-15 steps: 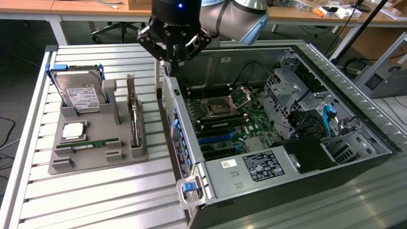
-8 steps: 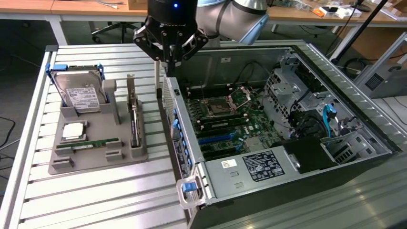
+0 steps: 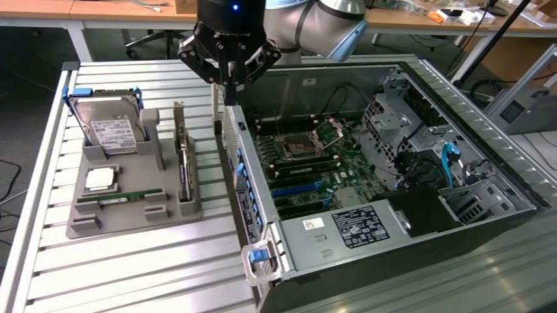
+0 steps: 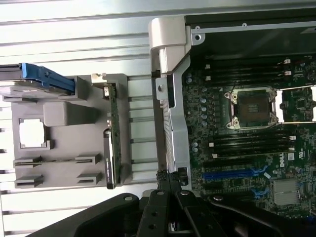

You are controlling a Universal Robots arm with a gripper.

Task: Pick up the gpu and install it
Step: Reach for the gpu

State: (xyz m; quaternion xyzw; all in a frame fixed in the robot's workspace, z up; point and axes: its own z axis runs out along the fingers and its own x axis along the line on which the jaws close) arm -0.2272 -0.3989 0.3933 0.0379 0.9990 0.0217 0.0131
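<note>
My pincer point(image 3: 229, 91) is closed, its two fingers pressed together with nothing between them. It hangs in the upper middle of the exterior view, right above the top edge of the computer case's side wall point(image 3: 235, 147). In the wrist view the tips of the pincer point(image 4: 169, 185) are so near to this metal wall point(image 4: 170, 128) that I cannot tell whether they touch it or not. The gpu point(image 3: 184, 163) is not yet picked up. It stands on its thin edge in a slot of the grey holder tray point(image 3: 130, 218), on the exterior view's left of the case and just beside the wall, and the wrist view shows it point(image 4: 112, 133) upright there with its metal bracket at one end. Further to the left of the frame, the hard drive point(image 3: 111, 130) with blue handles leans in the same tray, and a RAM stick point(image 3: 130, 195) stands on its long edge near the tray's front. Inside the open case the motherboard point(image 3: 309, 160) shows its blue expansion slot point(image 3: 291, 190). I think the danger is the small room: closed fingers so near the wall could knock against it. The card is thin and tall, so a push from the side may tip it in its slot.
</note>
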